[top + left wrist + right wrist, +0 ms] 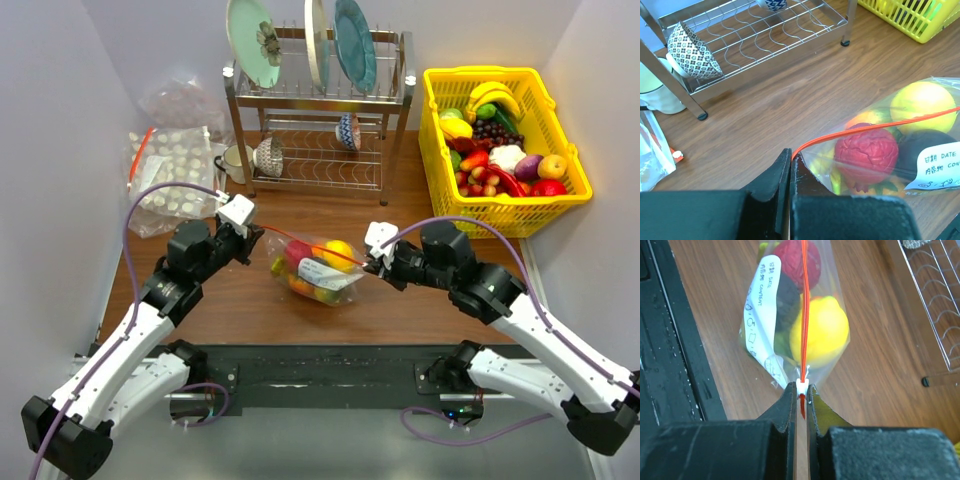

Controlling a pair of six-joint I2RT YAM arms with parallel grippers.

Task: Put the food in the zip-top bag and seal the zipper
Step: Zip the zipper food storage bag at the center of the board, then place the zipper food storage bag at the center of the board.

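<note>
With the food inside the zip-top bag, sealing is in hand. The left gripper pinches one end of the zipper; the right gripper clamps its slider, which probably needs drawing across

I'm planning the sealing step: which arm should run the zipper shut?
Right. The right fingers pinch the zipper by its white slider; the left fingers merely anchor the far end.
</note>
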